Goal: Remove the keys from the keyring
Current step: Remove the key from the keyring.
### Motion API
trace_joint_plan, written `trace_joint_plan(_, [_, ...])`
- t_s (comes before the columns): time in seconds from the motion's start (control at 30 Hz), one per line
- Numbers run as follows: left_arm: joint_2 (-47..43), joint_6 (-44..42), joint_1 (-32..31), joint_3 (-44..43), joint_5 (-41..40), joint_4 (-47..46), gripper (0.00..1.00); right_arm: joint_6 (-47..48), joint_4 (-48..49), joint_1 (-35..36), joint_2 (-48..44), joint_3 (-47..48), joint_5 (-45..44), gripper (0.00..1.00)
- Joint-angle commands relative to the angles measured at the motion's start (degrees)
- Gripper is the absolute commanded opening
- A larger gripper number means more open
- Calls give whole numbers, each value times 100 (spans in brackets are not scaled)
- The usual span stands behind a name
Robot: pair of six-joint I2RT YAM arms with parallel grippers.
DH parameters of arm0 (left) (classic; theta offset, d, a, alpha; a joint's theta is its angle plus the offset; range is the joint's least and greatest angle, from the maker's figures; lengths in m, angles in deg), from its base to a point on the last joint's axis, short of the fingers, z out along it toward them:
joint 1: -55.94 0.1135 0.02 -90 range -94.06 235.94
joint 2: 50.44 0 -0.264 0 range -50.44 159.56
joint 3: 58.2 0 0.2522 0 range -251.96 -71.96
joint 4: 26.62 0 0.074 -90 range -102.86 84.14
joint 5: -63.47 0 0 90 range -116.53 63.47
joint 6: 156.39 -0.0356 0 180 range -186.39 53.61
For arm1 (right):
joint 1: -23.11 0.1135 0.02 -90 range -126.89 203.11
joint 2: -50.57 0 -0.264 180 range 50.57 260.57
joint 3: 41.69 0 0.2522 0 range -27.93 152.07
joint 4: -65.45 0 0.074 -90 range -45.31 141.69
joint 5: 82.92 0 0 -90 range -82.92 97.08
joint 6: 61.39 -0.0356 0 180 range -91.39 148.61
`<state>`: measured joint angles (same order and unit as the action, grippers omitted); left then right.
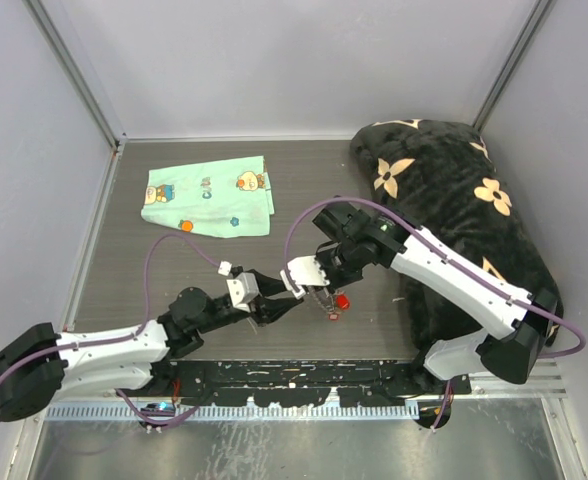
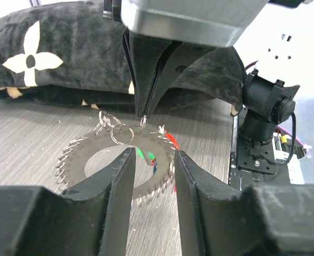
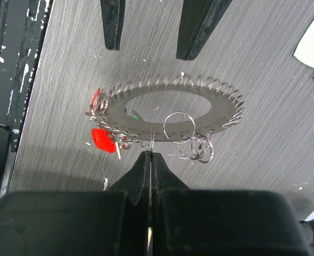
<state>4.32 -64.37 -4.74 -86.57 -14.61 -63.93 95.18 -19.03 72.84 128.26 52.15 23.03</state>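
Under the keyring [image 3: 224, 109], keys [image 3: 100, 140] mostly hidden

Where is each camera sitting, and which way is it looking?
Top: high behind the bases, looking down at the table; left arm and right arm show.
Left wrist: behind the left end effector, facing the keyring; its two fingers show.
Right wrist: behind the shut right end effector, looking down on the keyring.
Both wrist views share the keyring and the other arm's end effector.
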Motion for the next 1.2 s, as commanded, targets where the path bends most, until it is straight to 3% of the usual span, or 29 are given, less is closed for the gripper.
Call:
trace_joint_plan(0.0, [199,-101,-18,-15,-150,-931,35,-173,-38,79,30,371,-226,1])
trace_joint_plan(0.43, [1581,-53,-192,-191,-471,-2583,33,-320,-159,89,237,654,327,1])
trace_joint_plan(0.8, [2214,-220,-382,-422,-795,-2788,33,-296,-179,2,159,589,674,1])
trace_joint_plan(1.17, [2316,-202,-409,-467,-953,-2803,25,-285,-197,-21,133,593,773,1])
